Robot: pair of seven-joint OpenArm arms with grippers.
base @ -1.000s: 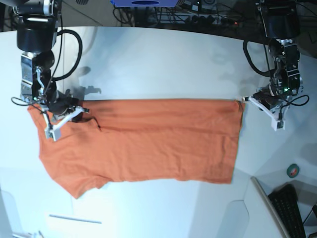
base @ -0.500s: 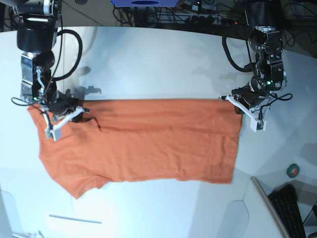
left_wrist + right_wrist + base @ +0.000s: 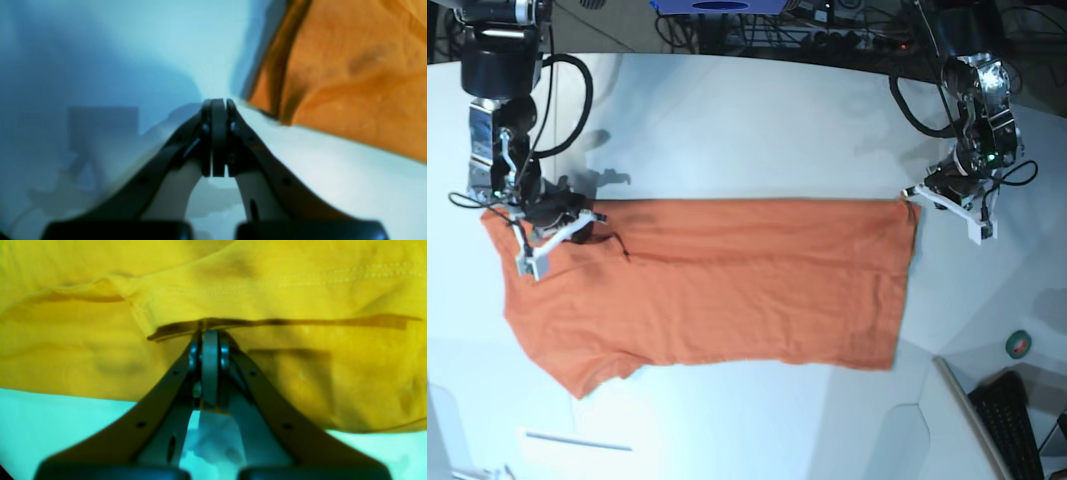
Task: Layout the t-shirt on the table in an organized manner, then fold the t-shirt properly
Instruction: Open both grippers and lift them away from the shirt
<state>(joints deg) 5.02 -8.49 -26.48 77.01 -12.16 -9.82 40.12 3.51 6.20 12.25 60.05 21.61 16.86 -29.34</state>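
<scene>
Right hand (image 3: pixel 210 340) clamped on t-shirt (image 3: pixel 727 285) fold, left hand (image 3: pixel 218 106) closed empty beside hem.

Both arms are built of black, rounded housings with bare silver metal links below them. A thick black cable loops out from each arm's side, and thinner dark wires trail near the wrists. The left gripper (image 3: pixel 954 205) and the right gripper (image 3: pixel 549 243) each carry black fingers with tapering frames studded with small round screw holes. Seen from the wrists, grey pads sit between black rims at the tips (image 3: pixel 218 133) (image 3: pixel 210 368). A small green light seems to glow on the left wrist, though it is tiny.
</scene>
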